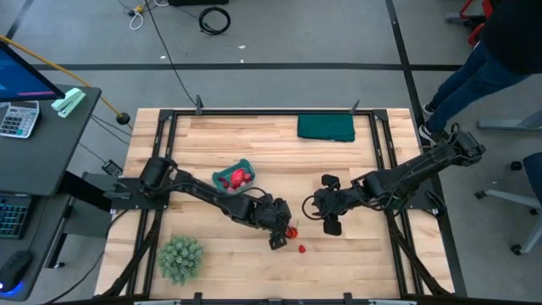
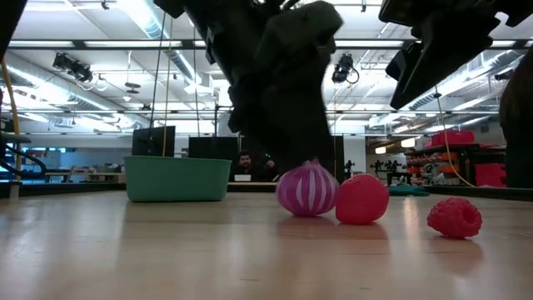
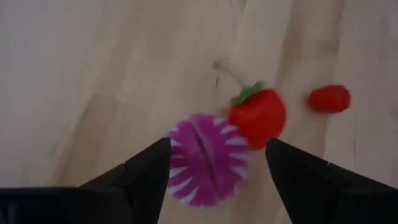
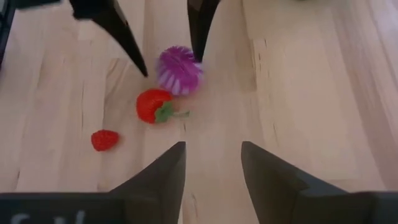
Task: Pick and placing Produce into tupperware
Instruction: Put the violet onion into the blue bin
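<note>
My left gripper is open, low over the table's middle, with its fingers on either side of a spiky magenta-purple piece that rests on the wood. A red strawberry-like piece with a green stem lies right beside it, and a small red raspberry a little farther off. The teal tupperware stands to the left and farther back, with red produce inside. My right gripper is open, hovering to the right of the group and touching nothing. My left gripper comes from above, pointing down, and straddles the purple piece, which sits on the table. One fingertip stands right against its side and the other stands apart. I cannot tell whether either touches it.
A fuzzy green ball-like plant sits near the table's near left corner. A dark green folded cloth lies at the far edge. A person's legs show beyond the table's far right corner. Bare wood lies between the tupperware and the produce.
</note>
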